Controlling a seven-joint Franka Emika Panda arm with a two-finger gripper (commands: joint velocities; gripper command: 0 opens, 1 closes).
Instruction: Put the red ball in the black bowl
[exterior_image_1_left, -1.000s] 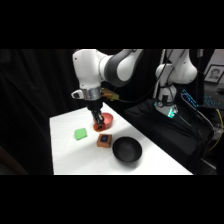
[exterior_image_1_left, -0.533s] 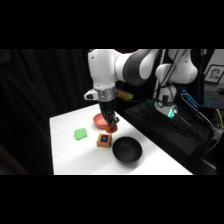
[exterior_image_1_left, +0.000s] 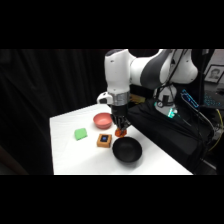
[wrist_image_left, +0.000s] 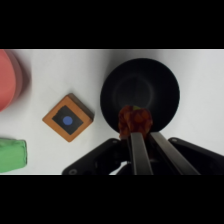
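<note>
Gripping the red ball (wrist_image_left: 134, 120) between my nearly closed fingers, my tool (exterior_image_1_left: 120, 131) is hanging in the air over the near rim of the black bowl (wrist_image_left: 162, 85). An orange block (wrist_image_left: 68, 118), green block (exterior_image_1_left: 80, 133) and salmon-red bowl (exterior_image_1_left: 102, 120) are lying on the surface (exterior_image_1_left: 70, 160) beside it.
</note>
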